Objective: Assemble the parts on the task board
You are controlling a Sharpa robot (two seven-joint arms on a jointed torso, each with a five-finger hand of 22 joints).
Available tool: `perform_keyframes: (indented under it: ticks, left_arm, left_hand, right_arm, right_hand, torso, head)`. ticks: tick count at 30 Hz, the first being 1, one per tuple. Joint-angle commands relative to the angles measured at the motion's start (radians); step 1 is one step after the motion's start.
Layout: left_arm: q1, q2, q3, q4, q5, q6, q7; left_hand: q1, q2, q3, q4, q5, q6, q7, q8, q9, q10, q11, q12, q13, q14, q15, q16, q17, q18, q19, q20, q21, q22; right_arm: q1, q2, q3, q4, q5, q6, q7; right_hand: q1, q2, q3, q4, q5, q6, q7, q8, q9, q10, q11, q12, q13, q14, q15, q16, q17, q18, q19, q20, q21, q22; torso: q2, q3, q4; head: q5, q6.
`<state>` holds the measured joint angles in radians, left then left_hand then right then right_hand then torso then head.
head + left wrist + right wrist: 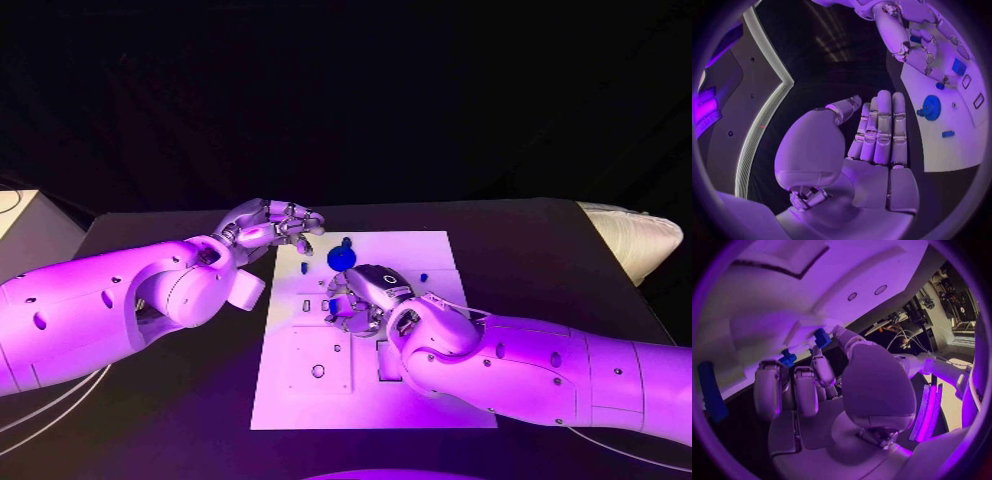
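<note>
Right now my right hand (364, 295) sits over the middle of the task board (418, 400), fingers curled down onto it, and the right wrist view shows a small blue part (822, 337) right at the fingertips (820, 365), with another blue peg (787, 358) just beside it. I judge the part is pinched (though the contact itself is half hidden, so I can't be certain). From that hand, the round blue gear (340, 258) lies at about eleven o'clock, near but apart, and a small dark piece (426, 276) sits at about two o'clock. Farther out, my left hand (274, 224) hovers off the board's far-left corner, at about ten o'clock from the gear; its fingers are straight and together, holding nothing. The right hand is clearly the nearer one for seating this part.
</note>
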<state>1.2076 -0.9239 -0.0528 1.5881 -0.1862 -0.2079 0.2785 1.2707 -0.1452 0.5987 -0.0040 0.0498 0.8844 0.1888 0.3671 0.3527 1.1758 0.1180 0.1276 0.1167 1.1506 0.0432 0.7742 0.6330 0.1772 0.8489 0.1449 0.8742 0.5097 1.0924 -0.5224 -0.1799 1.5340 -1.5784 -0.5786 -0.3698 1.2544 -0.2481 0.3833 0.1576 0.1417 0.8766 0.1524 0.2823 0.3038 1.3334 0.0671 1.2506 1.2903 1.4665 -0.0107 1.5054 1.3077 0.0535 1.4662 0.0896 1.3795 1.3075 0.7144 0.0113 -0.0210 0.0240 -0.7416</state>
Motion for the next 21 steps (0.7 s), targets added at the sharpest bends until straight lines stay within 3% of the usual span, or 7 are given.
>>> perform_keyframes:
  ticks: [1, 8, 11, 12, 14, 17, 21]
  left_arm:
    - [0.000, 0.001, 0.000, -0.003, -0.029, 0.019, -0.007]
    - [0.000, -0.003, 0.000, -0.011, -0.136, 0.009, -0.087]
    - [0.000, -0.004, 0.000, -0.025, -0.180, 0.014, -0.137]
    - [0.000, -0.005, 0.000, -0.031, -0.194, 0.017, -0.156]
    - [0.000, -0.006, 0.000, -0.039, -0.221, 0.026, -0.194]
    - [0.001, -0.010, 0.000, -0.047, -0.284, 0.050, -0.266]
    - [0.003, -0.010, 0.001, -0.053, -0.396, 0.090, -0.365]
  left_hand:
    - [-0.007, -0.005, -0.003, 0.008, 0.001, -0.008, 0.000, -0.007, 0.001, -0.005, -0.002, 0.008, 0.003, -0.005, 0.002, 0.002, 0.003, 0.006, 0.001, 0.006, -0.005, -0.002]
    - [-0.095, -0.068, -0.032, 0.057, 0.003, -0.020, -0.026, -0.017, 0.003, 0.060, -0.033, 0.148, 0.096, 0.053, -0.022, 0.069, 0.042, 0.007, 0.055, -0.008, -0.009, -0.021]
    - [-0.121, -0.075, -0.050, 0.078, 0.002, -0.025, -0.035, -0.015, 0.009, 0.040, -0.043, 0.306, 0.217, 0.100, -0.032, 0.187, 0.145, 0.006, 0.092, -0.022, 0.016, -0.013]
    - [-0.121, -0.080, -0.054, 0.087, 0.004, -0.030, -0.039, -0.012, 0.015, -0.027, -0.049, 0.435, 0.323, 0.120, -0.029, 0.262, 0.218, 0.005, 0.102, -0.028, 0.037, -0.002]
    - [-0.140, -0.073, -0.064, 0.112, 0.003, -0.016, -0.039, 0.007, 0.027, -0.039, -0.050, 0.550, 0.405, 0.207, -0.040, 0.417, 0.393, 0.006, 0.129, -0.034, 0.078, 0.019]
    - [-0.161, -0.066, -0.072, 0.140, 0.003, 0.031, -0.059, 0.075, 0.072, -0.066, -0.065, 0.651, 0.476, 0.248, -0.052, 0.502, 0.491, -0.008, 0.184, -0.043, 0.164, 0.128]
    - [-0.174, -0.058, -0.058, 0.174, 0.005, -0.007, -0.078, 0.192, 0.202, -0.099, -0.081, 0.727, 0.523, 0.260, -0.066, 0.535, 0.529, -0.014, 0.188, -0.054, 0.206, 0.173]
  right_arm:
    - [0.000, -0.015, 0.000, 0.016, 0.020, -0.058, 0.060]
    - [0.016, -0.073, 0.003, 0.065, 0.206, -0.070, 0.309]
    - [0.045, -0.109, 0.006, 0.088, 0.348, 0.019, 0.424]
    - [0.056, -0.122, 0.007, 0.096, 0.392, 0.049, 0.447]
    - [0.077, -0.148, 0.008, 0.111, 0.459, 0.097, 0.476]
    - [0.109, -0.195, 0.008, 0.135, 0.535, 0.158, 0.500]
    - [0.146, -0.261, 0.009, 0.156, 0.610, 0.207, 0.511]
  right_hand:
    - [0.011, 0.003, -0.020, 0.007, 0.002, -0.006, 0.000, -0.005, -0.002, -0.006, 0.001, -0.004, -0.002, 0.075, 0.005, -0.004, 0.146, -0.005, 0.006, 0.009, -0.005, 0.149]
    - [0.073, 0.035, -0.073, 0.028, 0.044, -0.030, 0.009, -0.024, -0.016, -0.002, 0.008, 0.007, 0.004, 0.076, 0.011, -0.002, 0.151, -0.002, -0.001, 0.015, -0.022, 0.142]
    - [0.099, 0.041, -0.060, 0.023, 0.077, -0.030, 0.013, -0.027, -0.019, -0.018, 0.011, -0.007, -0.007, 0.070, 0.014, -0.011, 0.136, 0.005, -0.017, 0.017, -0.052, 0.127]
    - [0.105, 0.044, -0.053, 0.021, 0.088, -0.026, 0.013, -0.025, -0.019, -0.021, 0.012, -0.008, -0.009, 0.068, 0.014, -0.014, 0.132, 0.006, -0.021, 0.018, -0.058, 0.124]
    - [0.111, 0.043, -0.046, 0.019, 0.090, -0.020, 0.013, -0.020, -0.018, -0.037, 0.012, -0.023, -0.022, 0.065, 0.015, -0.019, 0.124, 0.009, -0.028, 0.019, -0.072, 0.117]
    - [0.117, 0.040, -0.039, 0.014, 0.094, -0.015, 0.013, -0.014, -0.017, -0.041, 0.012, -0.025, -0.024, 0.064, 0.015, -0.020, 0.123, 0.009, -0.029, 0.019, -0.072, 0.118]
    - [0.124, 0.038, -0.033, 0.008, 0.098, -0.022, 0.014, -0.016, -0.019, -0.045, 0.013, -0.029, -0.029, 0.062, 0.016, -0.023, 0.119, 0.009, -0.030, 0.020, -0.075, 0.117]
  torso:
    - [-0.002, -0.0004, 0.0008]
    - [-0.010, -0.0012, -0.0033]
    - [-0.019, 0.0001, -0.0073]
    - [-0.023, 0.0007, -0.0085]
    - [-0.031, 0.0023, -0.0099]
    - [-0.041, 0.0032, -0.0113]
    - [-0.048, 0.0041, -0.0090]
  head:
    - [0.000, 0.001]
    - [0.002, 0.005]
    - [0.013, 0.001]
    - [0.013, 0.000]
    - [0.011, -0.003]
    - [0.021, -0.011]
    - [0.030, -0.019]
